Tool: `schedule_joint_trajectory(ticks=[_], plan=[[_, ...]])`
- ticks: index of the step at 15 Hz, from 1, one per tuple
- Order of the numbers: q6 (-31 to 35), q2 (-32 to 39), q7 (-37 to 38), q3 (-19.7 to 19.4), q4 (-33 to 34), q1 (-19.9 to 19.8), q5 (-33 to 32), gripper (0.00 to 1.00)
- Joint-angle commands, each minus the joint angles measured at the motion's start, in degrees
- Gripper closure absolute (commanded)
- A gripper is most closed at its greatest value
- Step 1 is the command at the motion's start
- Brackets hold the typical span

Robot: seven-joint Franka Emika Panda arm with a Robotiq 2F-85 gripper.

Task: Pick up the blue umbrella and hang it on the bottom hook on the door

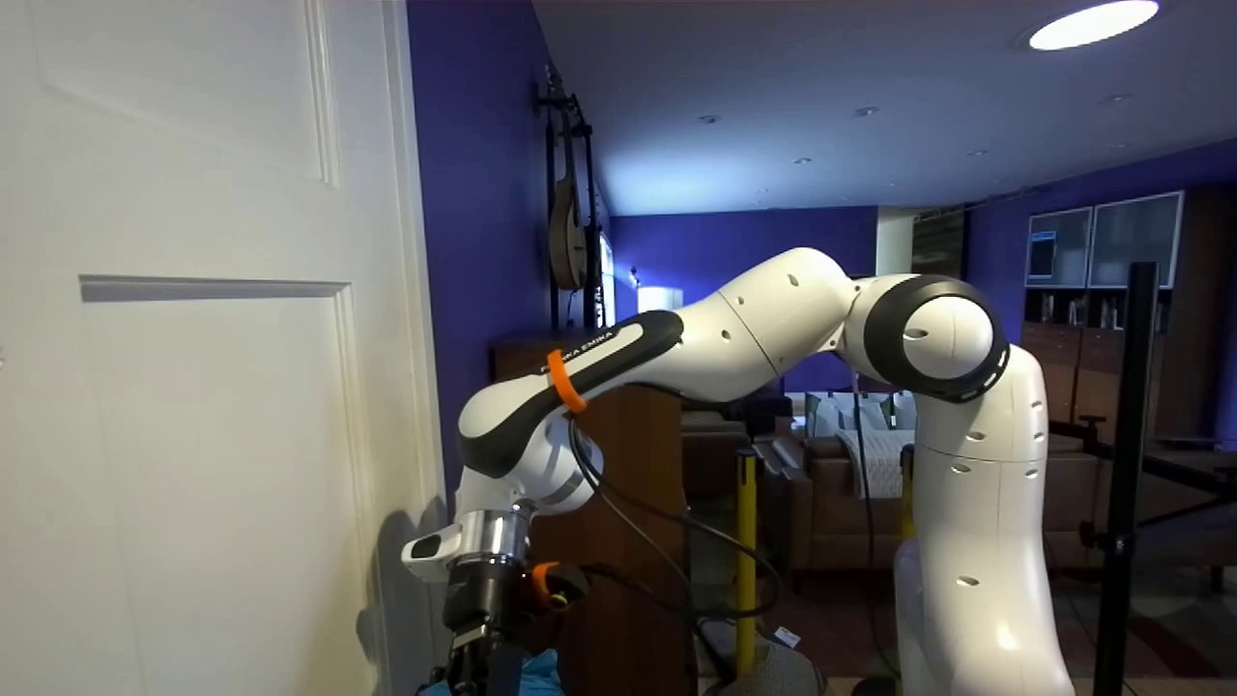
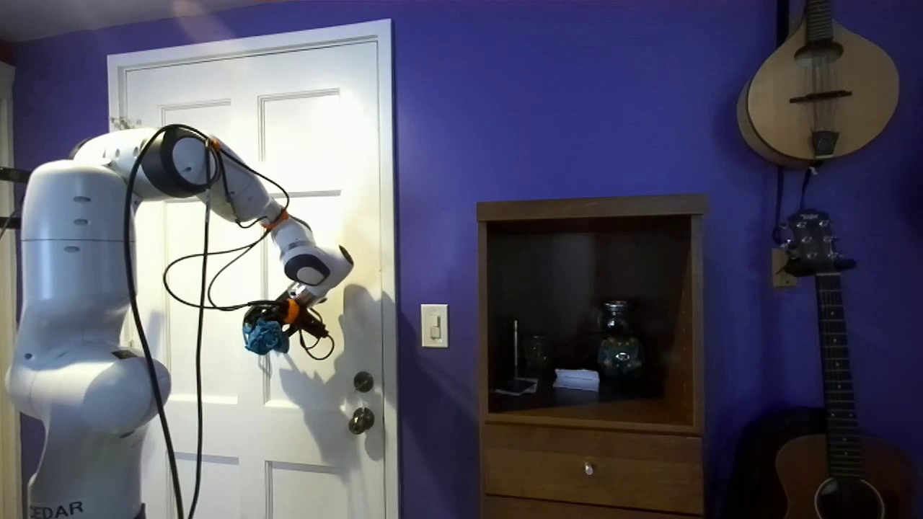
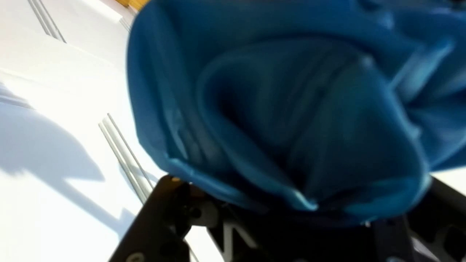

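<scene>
In an exterior view, the big white door stands behind your end effector, and the brown cabinet is well off to the right of it. Your end effector is holding the blue umbrella, all bunched up at its tips, up in the air.

I hold the bunched blue umbrella in my gripper, on the near side of the white door, at left in an exterior view. The door knob sits lower, to its right. Further right come a light switch, a brown cabinet and a guitar.
</scene>
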Motion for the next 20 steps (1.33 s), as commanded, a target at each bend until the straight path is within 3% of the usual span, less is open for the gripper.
schedule_joint_trajectory(ticks=[1, 20], plan=[[0.73, 2.49, -2.82, 0.46, 2.56, 0.55, 3.2, 0.91], [2.46, 10.58, -5.03, 3.14, 11.54, 1.59, 1.44, 0.91]])
